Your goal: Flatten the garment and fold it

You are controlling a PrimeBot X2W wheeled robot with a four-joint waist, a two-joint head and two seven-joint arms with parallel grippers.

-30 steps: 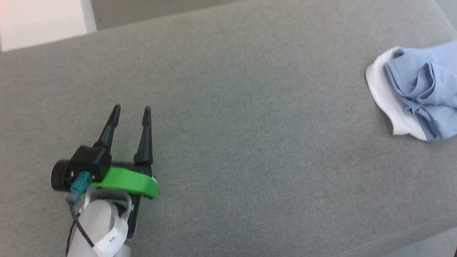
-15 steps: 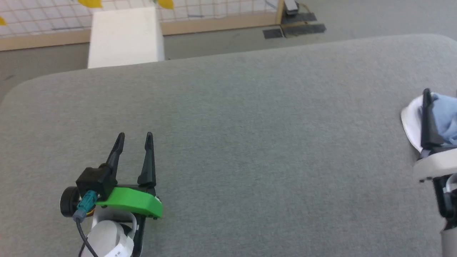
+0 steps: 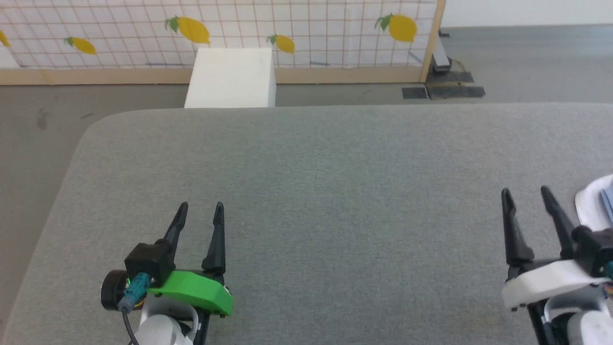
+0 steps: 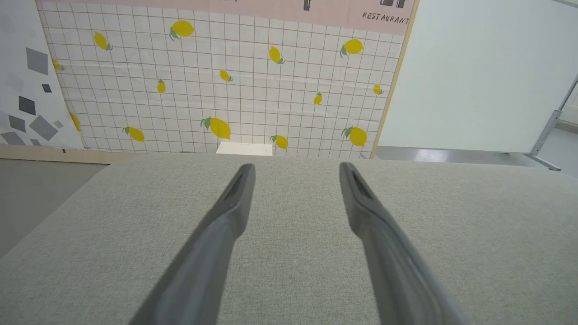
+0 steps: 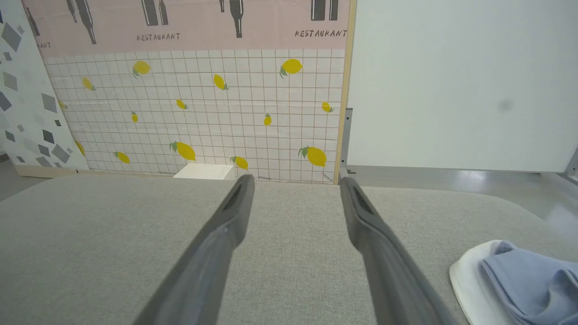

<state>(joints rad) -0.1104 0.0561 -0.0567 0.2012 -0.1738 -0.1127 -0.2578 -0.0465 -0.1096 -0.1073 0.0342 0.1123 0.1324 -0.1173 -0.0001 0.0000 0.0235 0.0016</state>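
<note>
I am at the very start of the job: the garment is in neither hand. It lies bunched on the grey fabric-covered surface at the right edge of the head view, light-blue folds piled over a white part, mostly cut off by the frame. In the right wrist view it sits low and to the right of that hand's fingers, apart from them. It is so crumpled that I can pick out no sleeve or hem.

My left hand hovers over the near left of the surface, its two dark fingers spread with nothing between them. My right hand is at the near right, fingers likewise parted and empty, with the garment just beside it on its outer side. Both point toward the far edge, beyond which stand a white box and a lemon-print screen.

The step in hand, as I judge it, is moving the hands to a ready pose, the right one away from the heap, ahead of any flattening. The next move calls for swinging the right hand outward and down onto the cloth. It should pinch one layer at an edge rather than the whole bundle, then draw it toward the middle of the surface. The left hand is well apart from the garment, so it cannot help spread the cloth until it comes closer. I would also turn the head right first, since I cannot see the whole heap.
</note>
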